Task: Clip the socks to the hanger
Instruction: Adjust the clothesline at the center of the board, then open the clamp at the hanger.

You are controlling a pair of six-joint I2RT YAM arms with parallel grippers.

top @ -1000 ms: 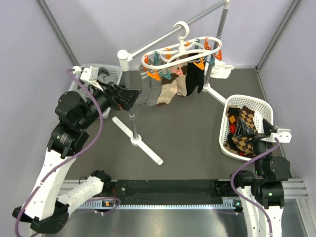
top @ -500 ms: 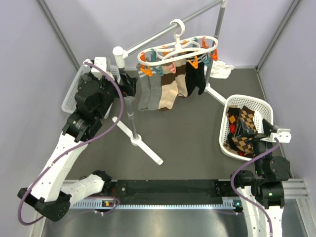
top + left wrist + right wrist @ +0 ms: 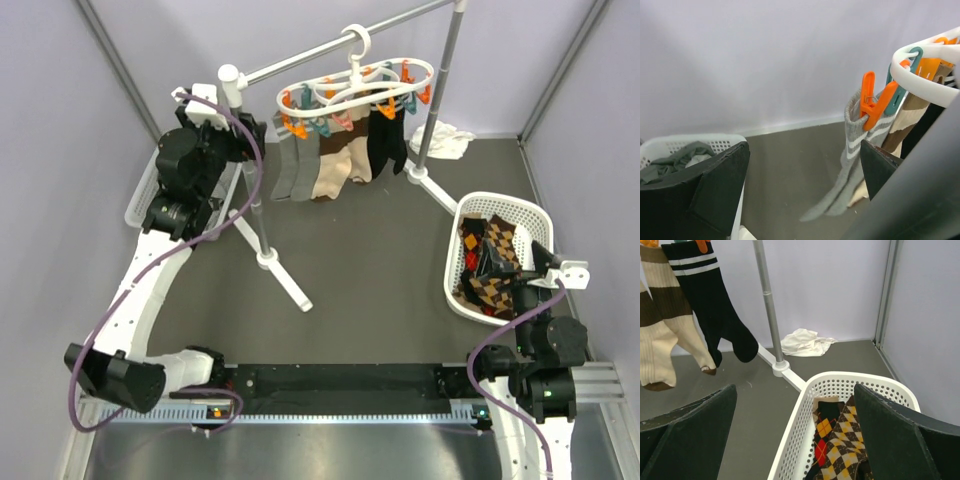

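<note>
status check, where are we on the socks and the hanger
Left jaws open, empty, by the rail stand. Right jaws open above the white basket; argyle socks inside, none on the hanger. Plain socks hang there.

left arm (image 3: 135,290), right arm (image 3: 548,345): white links, black joints | cables (image 3: 497,333): purple | fingers (image 3: 715,185): black, wedge-shaped

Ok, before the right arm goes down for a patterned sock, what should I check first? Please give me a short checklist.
1. Right gripper open and empty: ok.
2. Patterned socks lie in the white basket under it: ok.
3. Left gripper open, holding nothing: ok.
4. Hanger hooked on the rail: ok.
5. A free clip on the hanger for the next sock: cannot tell.
</note>
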